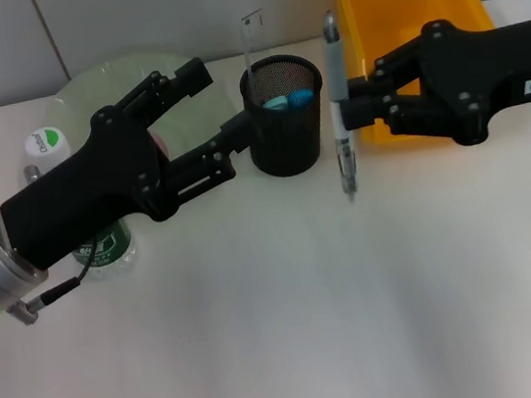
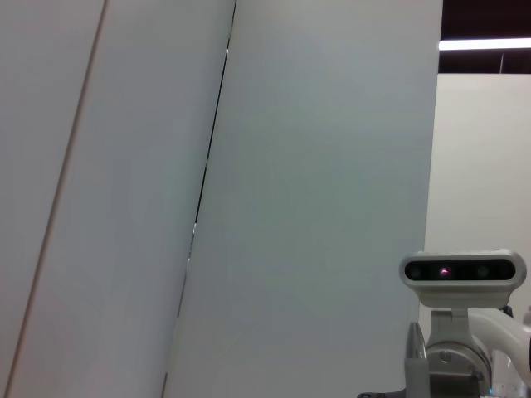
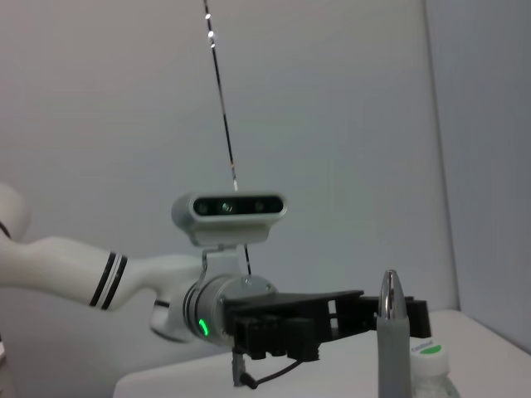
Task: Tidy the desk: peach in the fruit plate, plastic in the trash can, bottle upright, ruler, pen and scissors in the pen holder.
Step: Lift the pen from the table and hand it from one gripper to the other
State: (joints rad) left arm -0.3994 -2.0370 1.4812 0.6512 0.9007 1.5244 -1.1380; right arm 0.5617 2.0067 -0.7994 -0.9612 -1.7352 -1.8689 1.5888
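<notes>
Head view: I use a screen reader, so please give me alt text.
The right tool holds a pen upright beside the black mesh pen holder. The left tool, open, sits against the holder's other side, over a fruit plate.

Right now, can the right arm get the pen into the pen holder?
Probably yes. The right gripper holds the pen upright just beside the pen holder, whose open top has room next to the ruler. The left gripper, open, sits at the holder's far side, not in the pen's way.

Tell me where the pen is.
Head view: the pen hangs upright in the right tool, just right of the pen holder, left of the yellow bin.
</notes>
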